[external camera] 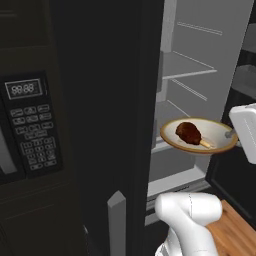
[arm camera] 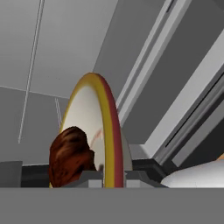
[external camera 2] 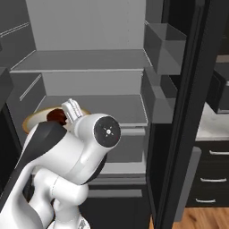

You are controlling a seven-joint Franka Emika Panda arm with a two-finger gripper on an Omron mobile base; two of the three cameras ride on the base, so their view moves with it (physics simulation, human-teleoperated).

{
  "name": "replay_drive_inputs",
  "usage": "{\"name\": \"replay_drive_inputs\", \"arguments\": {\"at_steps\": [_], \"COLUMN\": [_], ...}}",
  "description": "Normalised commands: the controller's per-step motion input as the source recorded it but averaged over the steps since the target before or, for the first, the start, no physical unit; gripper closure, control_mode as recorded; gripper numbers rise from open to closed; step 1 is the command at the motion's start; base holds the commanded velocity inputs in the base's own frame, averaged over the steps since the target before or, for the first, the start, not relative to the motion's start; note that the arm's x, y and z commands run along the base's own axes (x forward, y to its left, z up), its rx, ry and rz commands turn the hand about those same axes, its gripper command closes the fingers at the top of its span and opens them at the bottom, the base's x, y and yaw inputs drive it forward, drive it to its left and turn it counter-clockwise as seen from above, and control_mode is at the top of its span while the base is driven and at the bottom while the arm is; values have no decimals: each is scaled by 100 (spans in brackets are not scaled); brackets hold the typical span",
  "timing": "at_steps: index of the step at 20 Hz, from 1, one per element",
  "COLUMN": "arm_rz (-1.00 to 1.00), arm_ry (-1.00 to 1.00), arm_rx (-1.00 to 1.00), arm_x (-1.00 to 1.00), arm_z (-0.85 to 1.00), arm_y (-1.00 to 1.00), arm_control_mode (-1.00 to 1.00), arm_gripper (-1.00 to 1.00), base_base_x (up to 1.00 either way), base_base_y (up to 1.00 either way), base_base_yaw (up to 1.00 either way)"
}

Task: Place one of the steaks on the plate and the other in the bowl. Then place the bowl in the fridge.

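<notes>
Black on my far left: the microwave (external camera: 27, 127), keypad lit faintly, set into dark cabinetry. Next to it the fridge (external camera: 107, 100), its near door a dark slab edge-on with a grey handle (external camera: 116, 220) low down. Past that edge the light grey interior opens up, shelves (external camera: 187, 72) stacked one above another.

Left base view: the bowl (external camera: 216, 131) hangs level in front of the open compartment, at about the height of a lower shelf, not resting on anything I can see. One chicken drumstick, reddish-brown with a pale bone, lies in the bowl left of centre. My hand comes in from the right edge and meets the bowl's right rim.

Right base view: my own arm covers most of the bowl (external camera 2: 33, 117); a cream and yellow arc of rim and a bit of drumstick (external camera 2: 57, 115) show at the left, in front of a lower shelf. Door bins (external camera 2: 163, 42) stand to the right on the open right door.

Hand view: gripper (arm camera: 114, 177) is clamped on the bowl's rim, jaws together on either side of it. The bowl (arm camera: 89, 127) stands edge-on here, drumstick (arm camera: 70, 155) to its left.
</notes>
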Motion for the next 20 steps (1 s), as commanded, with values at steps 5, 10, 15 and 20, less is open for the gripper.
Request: {"name": "replay_drive_inputs", "arguments": {"at_steps": [5,10,15,20], "arm_rz": [0,-1,-4,-4], "arm_ry": [0,0,-2,-3], "arm_rx": [0,0,0,-3], "arm_x": [0,54,76,67], "arm_z": [0,-14,-27,-31], "arm_y": [0,0,1,5], "arm_control_mode": [100,-100,-100,-100], "arm_gripper": [100,100,100,100], "base_base_x": [0,0,0,0], "base_base_y": [0,0,0,0], "base_base_yaw": [4,0,0,0]}}
